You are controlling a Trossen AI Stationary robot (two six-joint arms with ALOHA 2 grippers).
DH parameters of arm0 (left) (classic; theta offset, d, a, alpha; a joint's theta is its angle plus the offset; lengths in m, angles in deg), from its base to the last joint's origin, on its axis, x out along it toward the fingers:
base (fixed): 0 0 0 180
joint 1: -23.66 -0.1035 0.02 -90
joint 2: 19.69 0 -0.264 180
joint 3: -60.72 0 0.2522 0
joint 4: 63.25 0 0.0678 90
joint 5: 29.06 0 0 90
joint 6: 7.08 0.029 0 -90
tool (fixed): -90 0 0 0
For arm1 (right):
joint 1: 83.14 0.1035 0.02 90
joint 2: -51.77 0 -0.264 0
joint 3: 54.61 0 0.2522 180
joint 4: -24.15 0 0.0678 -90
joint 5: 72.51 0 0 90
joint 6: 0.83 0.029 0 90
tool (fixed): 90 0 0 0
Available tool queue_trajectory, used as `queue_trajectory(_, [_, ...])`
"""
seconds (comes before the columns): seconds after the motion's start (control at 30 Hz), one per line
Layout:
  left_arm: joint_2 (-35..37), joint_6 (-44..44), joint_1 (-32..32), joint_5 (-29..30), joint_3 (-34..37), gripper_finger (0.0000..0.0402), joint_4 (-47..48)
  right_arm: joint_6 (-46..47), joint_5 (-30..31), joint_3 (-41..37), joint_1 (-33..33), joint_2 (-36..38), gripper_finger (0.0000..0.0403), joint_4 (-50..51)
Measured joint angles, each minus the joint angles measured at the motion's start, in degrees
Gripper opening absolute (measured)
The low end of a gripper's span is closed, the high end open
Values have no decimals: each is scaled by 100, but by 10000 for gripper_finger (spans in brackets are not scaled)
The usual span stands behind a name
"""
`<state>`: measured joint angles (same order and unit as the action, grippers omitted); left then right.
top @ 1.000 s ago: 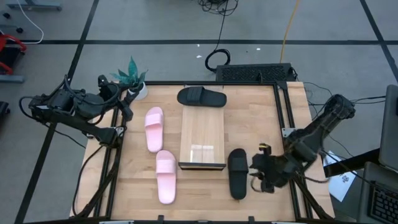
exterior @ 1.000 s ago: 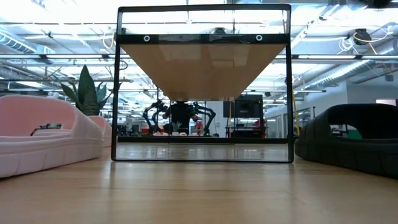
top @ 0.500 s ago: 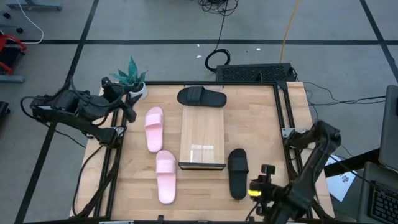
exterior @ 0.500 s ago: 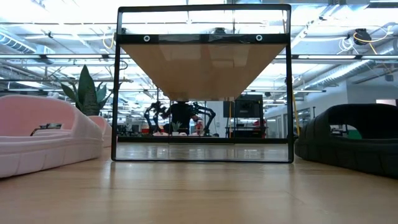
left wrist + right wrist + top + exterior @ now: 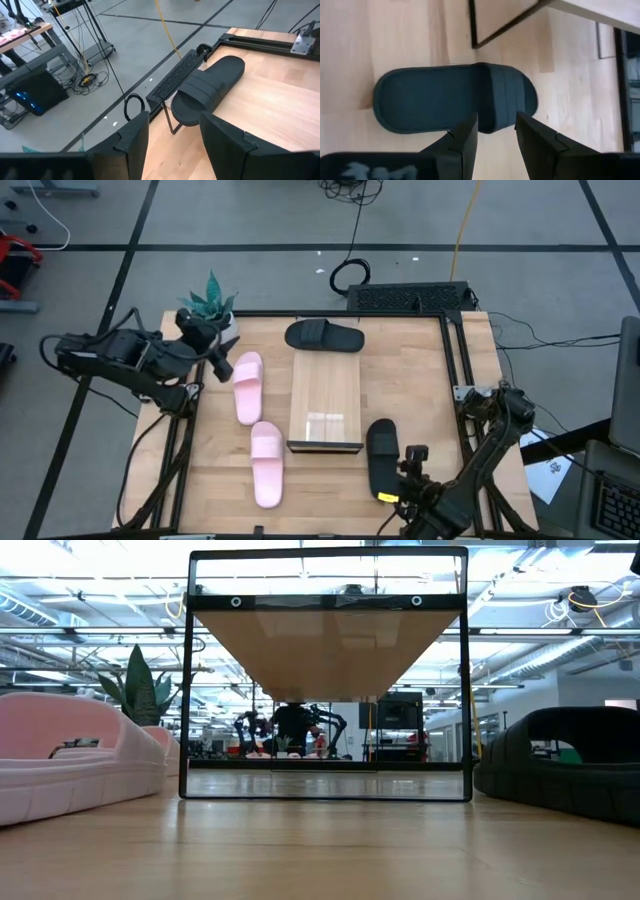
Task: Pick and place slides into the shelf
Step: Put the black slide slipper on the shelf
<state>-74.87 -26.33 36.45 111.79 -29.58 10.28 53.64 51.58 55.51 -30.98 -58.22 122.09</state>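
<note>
Right gripper (image 5: 495, 137) spread, above black slide (image 5: 455, 97), its long axis crosswise to the fingers, shelf (image 5: 325, 402) beyond holding a black slide, left gripper (image 5: 172, 135) spread, far black slide (image 5: 207, 87) ahead.

The shelf (image 5: 328, 675) stands upright in the middle of the tabletop (image 5: 320, 850), seen end-on: a thin dark frame with a light wood panel slanting back under its top bar. A pink slide (image 5: 70, 755) lies at the tabletop's left edge, close to the camera, with a second pink shape just behind it. A black slide (image 5: 565, 765) lies at the right edge. A green plant (image 5: 140, 685) rises behind the pink slide. Through the frame, far back, a dark arm-like rig (image 5: 290, 725) shows in the room, under bright ceiling lights.
</note>
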Motion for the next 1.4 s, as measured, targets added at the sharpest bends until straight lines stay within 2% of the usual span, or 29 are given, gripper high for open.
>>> queue_trajectory(0.4, [-24, 151, 1, 2, 0, 182, 0, -304, -110, -68, -81, 0, 125, -259])
queue_trajectory(0.53, [-22, 151, -1, 2, 0, 182, 2, 195, -136, -351, -108, 0, 125, -251])
queue_trajectory(0.67, [-22, 151, 1, 2, 0, 182, 4, 461, -682, -628, -137, 0, 125, -258])
queue_trajectory(0.77, [-22, 151, 1, 4, 0, 182, 7, 393, -1224, -785, -146, 0, 125, -266])
queue_trajectory(0.83, [-22, 151, 0, 9, 0, 182, 7, 257, -1354, -833, -147, 0, 125, -281])
queue_trajectory(1.17, [-22, 149, 1, 17, 0, 182, 7, -849, -1296, -852, -146, 0, 125, -1048])
queue_trajectory(1.4, [-22, 146, 0, 17, 0, 182, 7, -1227, -843, -852, -168, 0, 125, -1353])
